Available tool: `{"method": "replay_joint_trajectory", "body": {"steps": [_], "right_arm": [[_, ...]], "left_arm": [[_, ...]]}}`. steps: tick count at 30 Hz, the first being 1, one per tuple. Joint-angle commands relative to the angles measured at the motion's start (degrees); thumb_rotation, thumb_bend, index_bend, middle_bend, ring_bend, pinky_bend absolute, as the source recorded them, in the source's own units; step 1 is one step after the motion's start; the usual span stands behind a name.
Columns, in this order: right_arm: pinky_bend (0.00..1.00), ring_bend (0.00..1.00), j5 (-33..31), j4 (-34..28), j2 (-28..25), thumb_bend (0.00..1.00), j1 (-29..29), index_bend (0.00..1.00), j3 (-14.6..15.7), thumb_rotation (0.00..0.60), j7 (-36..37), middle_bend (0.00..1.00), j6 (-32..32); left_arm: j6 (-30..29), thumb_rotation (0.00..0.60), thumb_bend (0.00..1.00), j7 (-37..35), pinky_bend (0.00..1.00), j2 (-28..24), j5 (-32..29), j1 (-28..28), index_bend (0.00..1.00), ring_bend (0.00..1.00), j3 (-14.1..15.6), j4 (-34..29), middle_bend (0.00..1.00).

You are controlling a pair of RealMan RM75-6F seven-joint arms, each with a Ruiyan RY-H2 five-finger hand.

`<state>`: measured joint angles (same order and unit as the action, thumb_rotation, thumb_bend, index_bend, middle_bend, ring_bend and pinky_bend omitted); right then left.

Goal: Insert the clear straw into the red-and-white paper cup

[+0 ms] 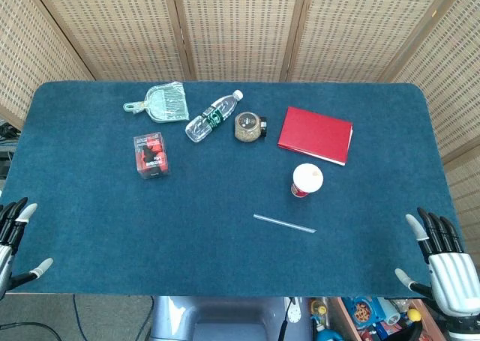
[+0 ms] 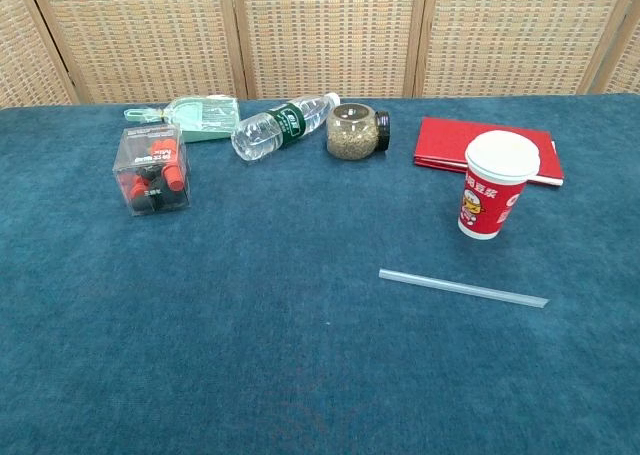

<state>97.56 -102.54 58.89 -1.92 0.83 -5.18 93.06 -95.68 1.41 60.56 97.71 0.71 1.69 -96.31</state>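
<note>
Clear straw (image 1: 283, 224), a thin translucent tube, lies flat lower centre on the blue felt-like worktop (image 1: 112, 228), just below the upright red-and-white paper cup (image 1: 307, 180). Left hand (image 1: 13, 243) and right hand (image 1: 442, 262), fingers spread and empty, sit at the bottom corners, well apart from both.
</note>
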Motion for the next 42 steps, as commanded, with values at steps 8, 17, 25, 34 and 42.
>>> {"method": "replay_joint_trajectory", "body": {"steps": [8,17,25,34,42], "right_arm": [[0.00,0.00,1.6,-0.2,0.4,0.00,1.8,0.00,0.3,0.600,-2.0,0.00,-3.1],[0.79,0.68,11.1,8.0,5.7,0.00,15.5,0.31,-2.9,0.600,-0.6,0.79,-14.5],[1.00,0.95,8.6,1.8,8.5,0.00,26.0,0.42,-3.3,0.600,-3.2,1.00,-31.7],[1.00,0.95,-6.6,0.4,17.4,0.02,31.2,0.44,-9.0,0.600,-17.5,1.00,-42.3],[1.00,0.95,-30.4,2.9,30.9,0.12,36.1,0.45,-14.3,0.600,-34.9,1.00,-42.3]], "left_arm": [[0.2,0.600,0.16,-0.3,0.00,0.1,-0.8,0.0,0.00,0.00,-0.4,-0.1,0.00],[2.0,0.600,0.16,0.8,0.00,0.3,-2.0,-0.7,0.00,0.00,-0.8,-0.6,0.00],[3.6,0.600,0.16,0.9,0.00,0.4,-4.5,-1.3,0.00,0.00,-1.8,-0.7,0.00],[4.6,0.600,0.16,0.5,0.00,0.3,-5.4,-1.8,0.00,0.00,-2.1,-0.6,0.00],[4.7,0.600,0.16,-0.3,0.00,0.0,-6.0,-1.9,0.00,0.00,-2.3,-0.4,0.00]]}}
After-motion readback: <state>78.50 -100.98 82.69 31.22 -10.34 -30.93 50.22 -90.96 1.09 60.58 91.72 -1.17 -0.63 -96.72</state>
